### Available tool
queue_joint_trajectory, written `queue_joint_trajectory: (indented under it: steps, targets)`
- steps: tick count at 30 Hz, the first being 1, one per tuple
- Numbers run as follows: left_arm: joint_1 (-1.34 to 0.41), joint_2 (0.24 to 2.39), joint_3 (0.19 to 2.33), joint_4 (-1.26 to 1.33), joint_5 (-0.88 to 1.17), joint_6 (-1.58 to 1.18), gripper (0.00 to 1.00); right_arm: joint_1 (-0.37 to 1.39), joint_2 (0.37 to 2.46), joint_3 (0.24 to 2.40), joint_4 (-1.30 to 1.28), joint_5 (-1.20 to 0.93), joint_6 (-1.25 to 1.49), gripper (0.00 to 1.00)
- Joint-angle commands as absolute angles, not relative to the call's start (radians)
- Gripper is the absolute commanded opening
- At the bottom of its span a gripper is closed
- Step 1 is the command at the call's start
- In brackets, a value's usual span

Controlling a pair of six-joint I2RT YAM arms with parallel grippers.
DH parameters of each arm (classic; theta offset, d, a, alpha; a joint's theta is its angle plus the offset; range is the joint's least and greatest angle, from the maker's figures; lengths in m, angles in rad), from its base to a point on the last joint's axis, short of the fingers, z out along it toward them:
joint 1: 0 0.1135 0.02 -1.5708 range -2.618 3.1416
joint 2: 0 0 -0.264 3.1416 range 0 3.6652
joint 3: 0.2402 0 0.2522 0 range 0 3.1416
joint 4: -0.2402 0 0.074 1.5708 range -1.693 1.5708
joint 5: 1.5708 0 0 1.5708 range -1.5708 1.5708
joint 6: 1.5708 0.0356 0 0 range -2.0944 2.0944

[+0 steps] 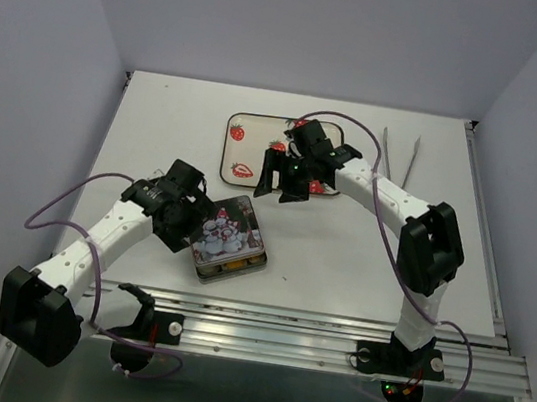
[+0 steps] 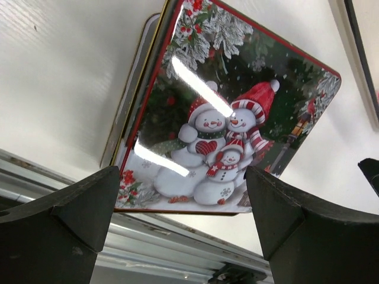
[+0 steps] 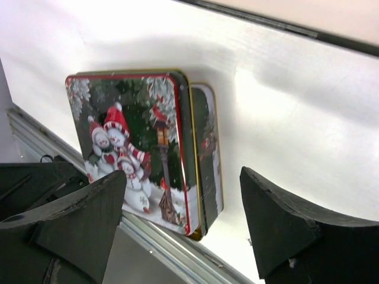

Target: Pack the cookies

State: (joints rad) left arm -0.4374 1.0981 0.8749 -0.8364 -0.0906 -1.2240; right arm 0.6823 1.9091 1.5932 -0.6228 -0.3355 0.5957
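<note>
A square tin with a snowman lid lies near the table's front edge. The lid sits shifted on the tin's base, not squarely on it. Orange-yellow cookies peek out at the tin's near edge; the lid hides most of them. My left gripper is open at the tin's left side, and its fingers frame the lid's near edge without touching it. My right gripper hangs open above the tray's near edge, close to the tin's back corner, with nothing between its fingers.
A white tray printed with red strawberries lies at the back centre, partly under the right arm. Metal tongs lie at the back right. A metal rail runs along the table's front edge, close to the tin.
</note>
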Motion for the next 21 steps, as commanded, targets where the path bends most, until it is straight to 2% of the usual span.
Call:
queue_joint_trajectory:
  steps: [1, 13, 21]
  targets:
    - [-0.408, 1.043, 0.809, -0.662, -0.058, -1.273, 0.99, 0.686, 1.954, 1.674, -0.629, -0.345, 0.543, 0.83]
    - [-0.373, 1.009, 0.758, -0.669, -0.087, -1.249, 0.99, 0.686, 2.026, 1.664, -0.597, -0.39, 0.506, 0.83]
    - [-0.371, 0.933, 0.859, -0.847, -0.106, -1.246, 0.99, 0.686, 2.141, 1.946, -0.633, -0.336, 0.449, 0.83]
